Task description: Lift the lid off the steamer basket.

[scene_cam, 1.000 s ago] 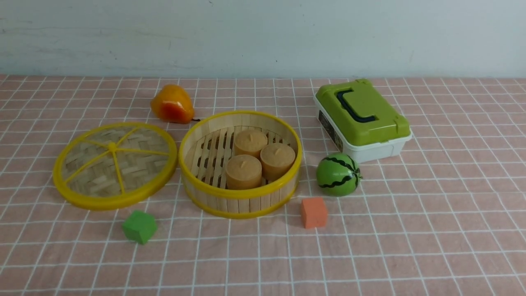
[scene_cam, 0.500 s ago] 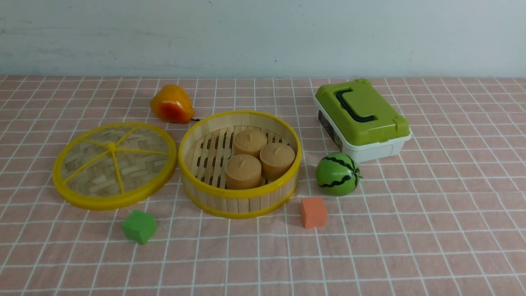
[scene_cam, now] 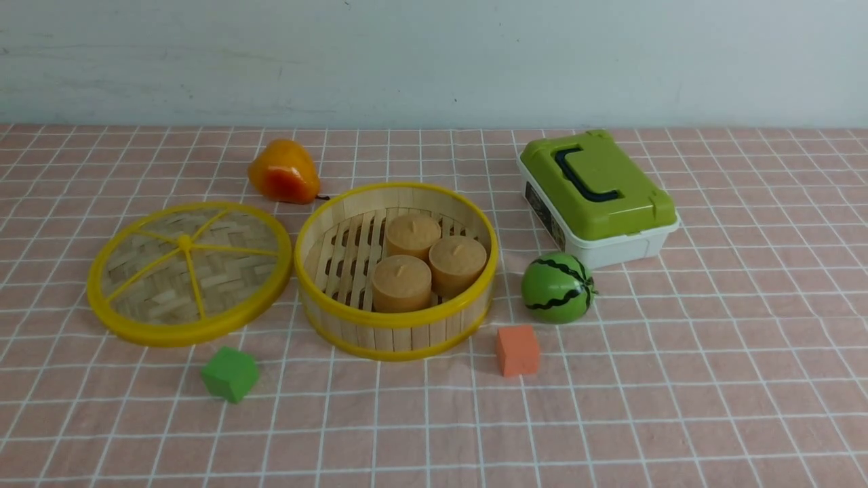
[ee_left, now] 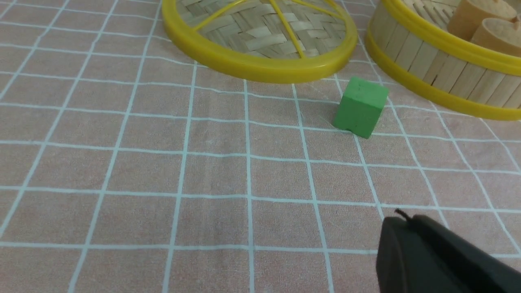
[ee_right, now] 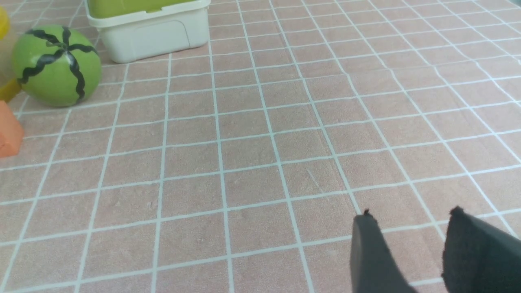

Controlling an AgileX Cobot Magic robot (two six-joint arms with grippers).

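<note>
My left end effector (ee_left: 401,228) is closed, empty. Ahead of it, the lid (ee_left: 260,36) lies beside the steamer basket (ee_left: 439,77). My right end effector (ee_right: 411,228) is slightly parted, empty.

text: none legible | white box (scene_cam: 614,249) side label: unreadable

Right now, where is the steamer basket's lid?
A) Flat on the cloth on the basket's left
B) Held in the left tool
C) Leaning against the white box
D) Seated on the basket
A: the lid lies flat on the checked cloth on the left of the open steamer basket, whose three buns are uncovered, and no tool touches it.
</note>
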